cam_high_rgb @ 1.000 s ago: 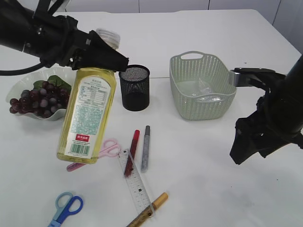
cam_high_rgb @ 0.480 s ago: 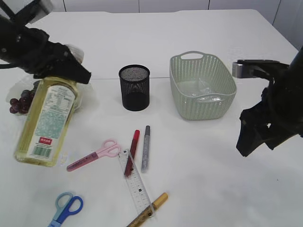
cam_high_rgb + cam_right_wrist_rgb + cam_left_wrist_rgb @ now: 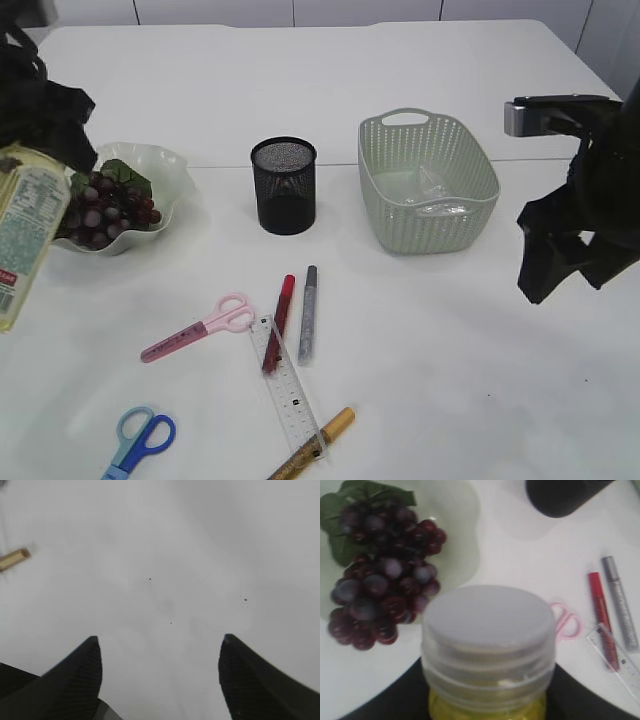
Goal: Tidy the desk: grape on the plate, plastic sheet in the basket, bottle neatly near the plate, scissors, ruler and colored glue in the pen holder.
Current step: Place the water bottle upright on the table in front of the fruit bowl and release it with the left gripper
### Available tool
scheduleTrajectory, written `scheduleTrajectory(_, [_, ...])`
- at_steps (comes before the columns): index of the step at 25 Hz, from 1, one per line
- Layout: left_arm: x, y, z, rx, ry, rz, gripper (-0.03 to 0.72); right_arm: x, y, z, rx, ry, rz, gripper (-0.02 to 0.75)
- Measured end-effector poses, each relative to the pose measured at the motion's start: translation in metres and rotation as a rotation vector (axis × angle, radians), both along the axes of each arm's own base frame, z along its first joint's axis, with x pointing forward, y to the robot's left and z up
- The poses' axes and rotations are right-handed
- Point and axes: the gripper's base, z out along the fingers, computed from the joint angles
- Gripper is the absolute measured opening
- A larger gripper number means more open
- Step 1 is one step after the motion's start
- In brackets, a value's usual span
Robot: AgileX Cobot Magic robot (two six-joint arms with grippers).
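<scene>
The left claw grips the bottle by its neck, hanging tilted beside the grape plate; a careless set-down could topple it. The right claw hangs open, empty.

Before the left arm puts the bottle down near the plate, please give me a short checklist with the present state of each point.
1. Bottle held by left gripper: ok, it hangs tilted at the left edge.
2. Cap on the bottle: ok.
3. Grapes on the plate: ok.
4. Free table spot beside the plate: cannot tell, it lies at the frame edge.
5. Right gripper open, holding nothing, away from the left arm: ok.
6. Pen holder upright: ok.
</scene>
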Motion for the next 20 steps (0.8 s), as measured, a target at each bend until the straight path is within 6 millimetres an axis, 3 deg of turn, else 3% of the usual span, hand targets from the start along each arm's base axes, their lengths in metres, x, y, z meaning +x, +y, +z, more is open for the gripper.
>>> scheduleTrajectory(6, [-0.001, 0.018, 0.006, 0.148, 0.046, 0.172, 0.309, -0.001, -0.001, 0.000, -0.013, 0.011, -0.006, 0.532])
scheduleTrajectory(12, [0.001, 0.030, 0.028, 0.218, 0.041, 0.231, 0.309, -0.001, -0.001, 0.000, -0.016, 0.012, -0.007, 0.532])
scheduleTrajectory(20, [0.011, 0.030, 0.049, 0.194, -0.119, 0.254, 0.309, -0.001, -0.001, 0.000, -0.016, 0.012, -0.007, 0.532])
